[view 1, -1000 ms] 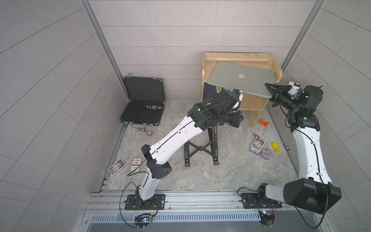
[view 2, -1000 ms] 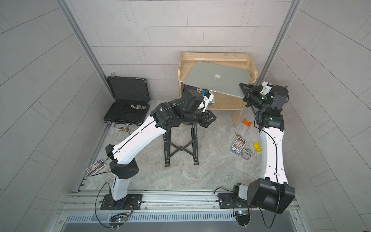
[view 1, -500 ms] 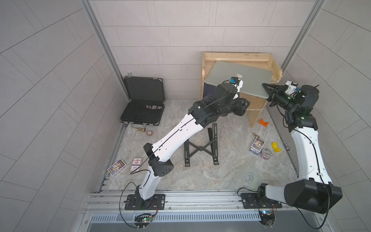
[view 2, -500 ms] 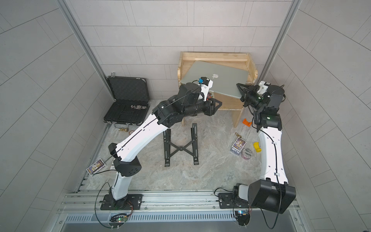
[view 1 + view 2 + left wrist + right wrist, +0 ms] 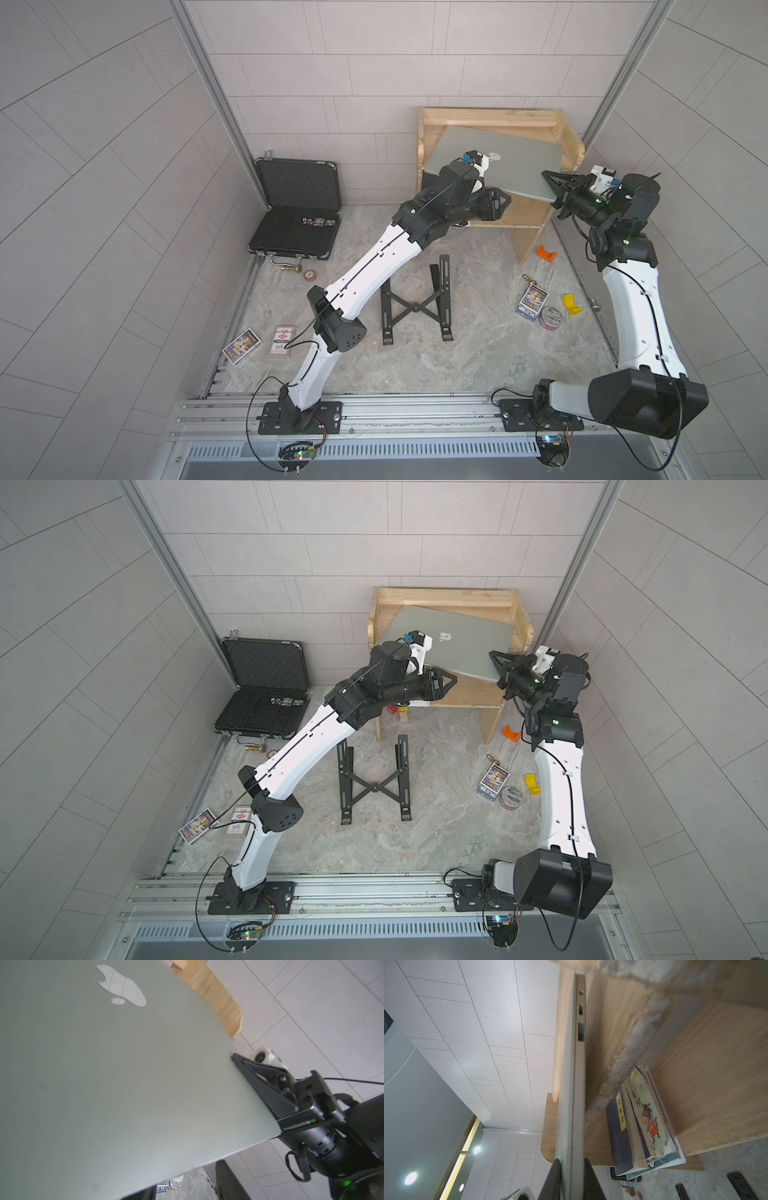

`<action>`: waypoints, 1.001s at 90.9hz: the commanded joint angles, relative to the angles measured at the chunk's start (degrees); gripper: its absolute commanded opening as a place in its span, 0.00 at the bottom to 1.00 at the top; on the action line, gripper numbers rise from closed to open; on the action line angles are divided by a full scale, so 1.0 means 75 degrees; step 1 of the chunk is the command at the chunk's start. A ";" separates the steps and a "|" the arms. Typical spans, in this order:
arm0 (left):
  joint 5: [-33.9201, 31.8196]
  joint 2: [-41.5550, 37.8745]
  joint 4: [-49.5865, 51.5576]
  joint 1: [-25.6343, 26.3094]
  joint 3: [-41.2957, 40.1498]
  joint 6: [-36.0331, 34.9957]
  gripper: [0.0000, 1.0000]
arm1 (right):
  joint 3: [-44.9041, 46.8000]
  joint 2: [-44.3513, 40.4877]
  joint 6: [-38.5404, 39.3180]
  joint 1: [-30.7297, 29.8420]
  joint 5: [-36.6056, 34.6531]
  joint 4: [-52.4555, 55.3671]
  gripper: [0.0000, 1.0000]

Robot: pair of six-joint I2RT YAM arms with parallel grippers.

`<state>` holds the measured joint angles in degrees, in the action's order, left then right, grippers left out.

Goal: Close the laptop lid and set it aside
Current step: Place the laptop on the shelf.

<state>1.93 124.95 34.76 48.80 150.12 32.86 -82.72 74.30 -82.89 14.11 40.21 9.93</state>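
Though slim silver laptop is shut, tilted over wooden shelf, right gripper clamps its corner; left gripper gapes empty.

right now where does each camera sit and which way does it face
Both top views: high over the front rail, looking down on the whole cell; left arm and right arm show whole, at the laptop by the wooden shelf.
Left wrist: on the left arm, looking across the laptop's silver back to the right gripper; the left gripper shows only as black tips.
Right wrist: on the right arm, looking along the laptop's edge clamped in the right gripper, books beyond.
Shared: every view shows laptop and shelf.
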 commanded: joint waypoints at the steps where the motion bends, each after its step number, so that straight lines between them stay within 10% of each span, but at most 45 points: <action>1: 0.0335 0.0189 -0.0422 -0.0134 0.0314 0.0341 0.47 | -0.0197 0.0059 0.0918 -0.0082 -0.0087 -0.0006 0.20; 91: 0.1203 0.0914 -0.1033 -0.0816 0.0566 0.1540 0.48 | -0.0538 0.0297 0.1284 -0.0082 -0.0125 0.0392 0.94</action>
<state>13.10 129.10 28.14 44.95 152.83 42.35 -85.10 76.12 -74.98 13.72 39.83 11.90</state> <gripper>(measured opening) 0.482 0.923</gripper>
